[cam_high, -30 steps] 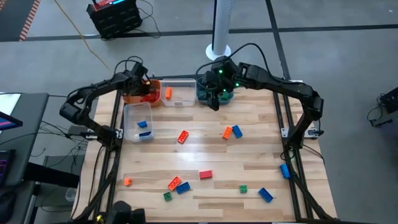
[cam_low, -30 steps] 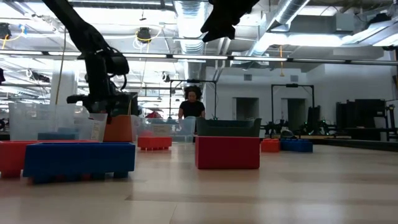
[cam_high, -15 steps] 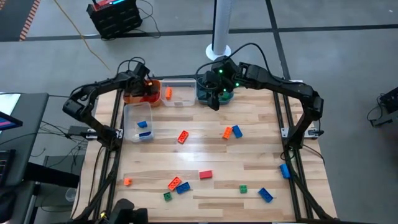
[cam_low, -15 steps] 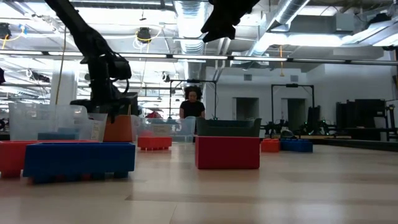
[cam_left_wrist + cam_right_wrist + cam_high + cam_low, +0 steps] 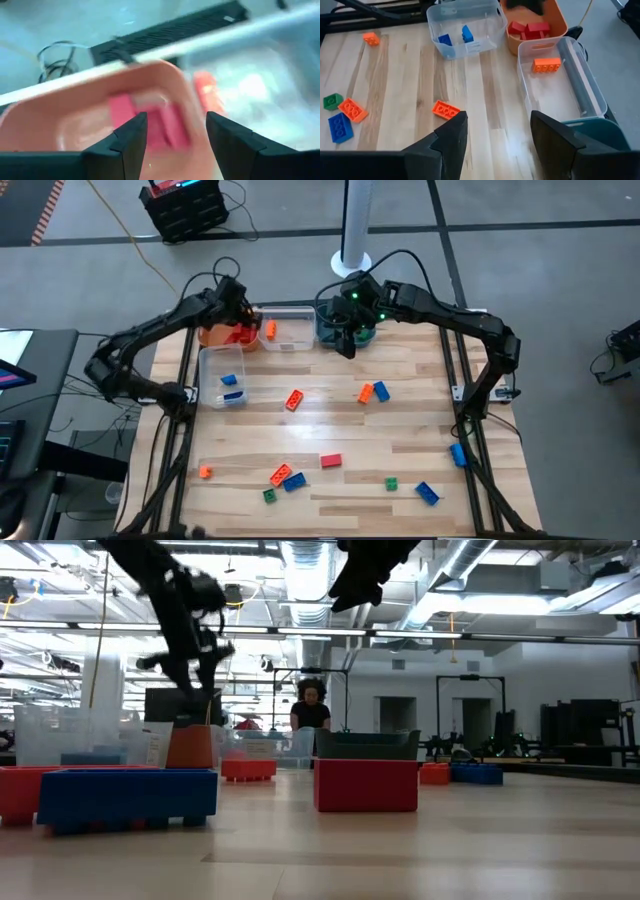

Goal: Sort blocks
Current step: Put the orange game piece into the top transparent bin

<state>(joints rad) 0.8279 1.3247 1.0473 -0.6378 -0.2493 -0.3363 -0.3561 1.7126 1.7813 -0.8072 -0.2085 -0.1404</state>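
Note:
My left gripper [image 5: 172, 134] hangs open and empty above the orange bin [image 5: 222, 332], where red blocks [image 5: 165, 122] lie on the floor. In the low view my left gripper [image 5: 192, 675] is well above the bins. My right gripper [image 5: 497, 142] is open and empty, raised over the teal bin [image 5: 340, 328] at the far edge. Loose blocks lie flat on the table: a red-orange one [image 5: 294, 399], an orange and blue pair [image 5: 373, 392], a red one [image 5: 330, 461], and a cluster [image 5: 283, 478] near the front.
A clear bin [image 5: 287, 330] holding an orange block [image 5: 270, 330] stands between the orange and teal bins. Another clear bin [image 5: 222, 376] holds blue blocks. More blocks lie near the front edge [image 5: 427, 493], and a blue one [image 5: 458, 454] lies by the right edge. A person [image 5: 310, 710] stands far behind.
My left gripper has risen from down by the orange bin to well above it, shifting slightly toward the table's right. The blocks on the table have stayed where they were.

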